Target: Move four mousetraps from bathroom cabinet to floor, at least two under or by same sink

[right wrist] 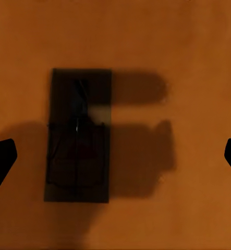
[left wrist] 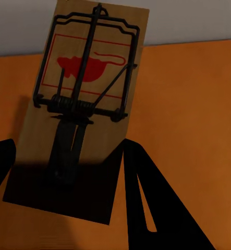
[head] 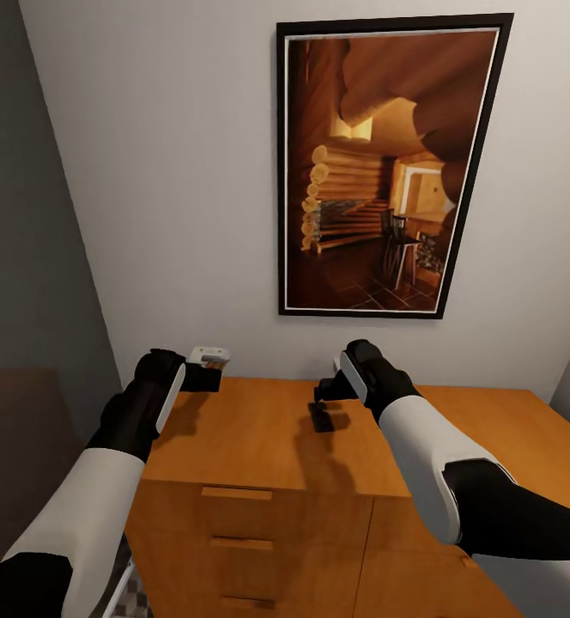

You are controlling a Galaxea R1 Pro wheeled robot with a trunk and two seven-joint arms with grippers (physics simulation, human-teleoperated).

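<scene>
The orange-brown wooden cabinet [head: 268, 438] stands against the wall in front of me, drawers facing me. My left gripper [head: 201, 376] hovers over the cabinet's back left corner, shut on a mousetrap [head: 209, 353]. In the left wrist view this mousetrap [left wrist: 81, 104] sits between the dark fingers [left wrist: 162, 208], showing its red mouse print and metal spring bar. My right gripper [head: 328, 390] hangs open above a second mousetrap [head: 323, 418] lying flat in shadow on the cabinet top. In the right wrist view that mousetrap [right wrist: 78, 135] lies between the wide-spread fingertips [right wrist: 0, 161], untouched.
A large framed picture [head: 388, 163] of a log interior hangs on the white wall above the cabinet. Drawer fronts with bar handles [head: 236, 493] face me. A grey wall closes the left side, and a strip of patterned floor tile [head: 135, 592] shows at the bottom left.
</scene>
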